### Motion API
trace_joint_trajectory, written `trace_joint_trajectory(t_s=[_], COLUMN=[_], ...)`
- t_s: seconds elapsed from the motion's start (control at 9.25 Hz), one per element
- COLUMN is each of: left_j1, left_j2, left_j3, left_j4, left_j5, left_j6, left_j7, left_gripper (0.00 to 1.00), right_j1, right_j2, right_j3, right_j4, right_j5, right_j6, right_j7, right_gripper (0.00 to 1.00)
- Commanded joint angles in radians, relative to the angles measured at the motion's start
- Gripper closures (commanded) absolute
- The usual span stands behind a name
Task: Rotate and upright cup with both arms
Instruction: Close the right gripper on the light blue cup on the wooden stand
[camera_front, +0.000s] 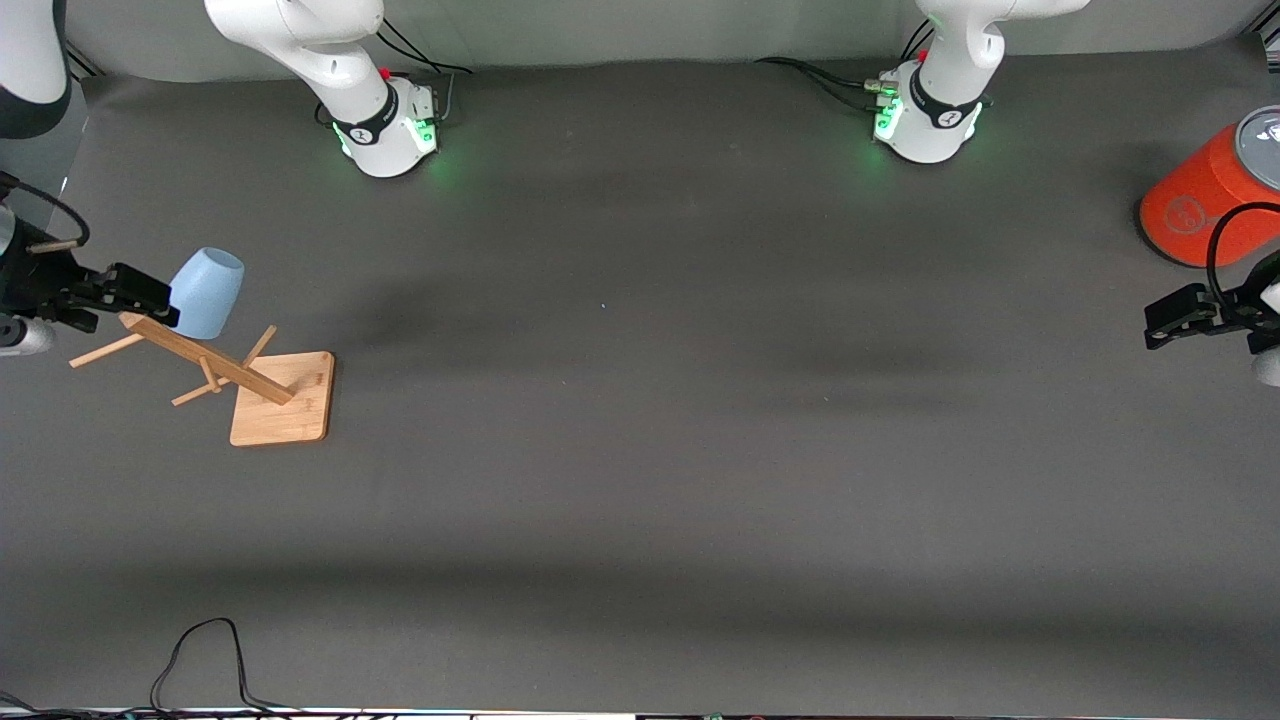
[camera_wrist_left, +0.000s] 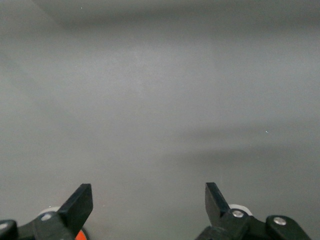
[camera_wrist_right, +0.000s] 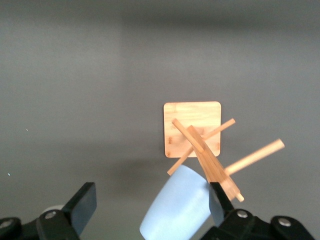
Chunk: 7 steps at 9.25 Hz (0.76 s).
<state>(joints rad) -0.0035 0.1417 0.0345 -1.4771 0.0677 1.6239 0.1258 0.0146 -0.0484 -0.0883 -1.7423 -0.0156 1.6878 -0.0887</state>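
Nearest the front camera, at the right arm's end of the table, stands a wooden rack (camera_front: 262, 385) whose square base carries a slanted post with pegs; the cup (camera_front: 207, 292) hangs mouth-down on its topmost peg, at about ten o'clock from the base. The right gripper (camera_front: 140, 292) hovers beside the cup, jaws spread and empty, so the step in hand appears to be the approach: next it must close on the cup and lift it along the peg, whose post crowds one finger. The left gripper (camera_front: 1165, 325) waits released over the table, with an orange cylinder (camera_front: 1200, 205) at one o'clock from it.
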Motion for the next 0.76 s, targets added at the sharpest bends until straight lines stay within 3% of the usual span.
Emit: trace_joint_trajectory(t_s=[0.0, 0.32, 0.43, 0.65], left_j1=[-0.003, -0.001, -0.003, -0.001], left_j2=[0.010, 0.010, 0.010, 0.010], left_j3=[-0.001, -0.001, -0.001, 0.001], left_j4=[0.029, 0.029, 0.028, 0.028], left_j5=[0.003, 0.001, 0.003, 0.003], left_j6=[-0.015, -0.015, -0.015, -0.016], left_j7=[-0.005, -0.002, -0.002, -0.002], left_gripper=[0.00, 0.00, 0.00, 0.00], right_j1=[0.007, 0.007, 0.005, 0.011], right_j2=[-0.096, -0.088, -0.084, -0.090], right_j3=[-0.060, -0.099, -0.102, -0.099], right_j4=[-0.109, -0.102, -0.094, -0.098], right_j5=[-0.010, 0.005, 0.022, 0.040], right_j6=[0.024, -0.016, -0.042, -0.059], right_j7=[-0.042, 0.004, 0.256, 0.547], right_gripper=[0.00, 0.00, 0.00, 0.00])
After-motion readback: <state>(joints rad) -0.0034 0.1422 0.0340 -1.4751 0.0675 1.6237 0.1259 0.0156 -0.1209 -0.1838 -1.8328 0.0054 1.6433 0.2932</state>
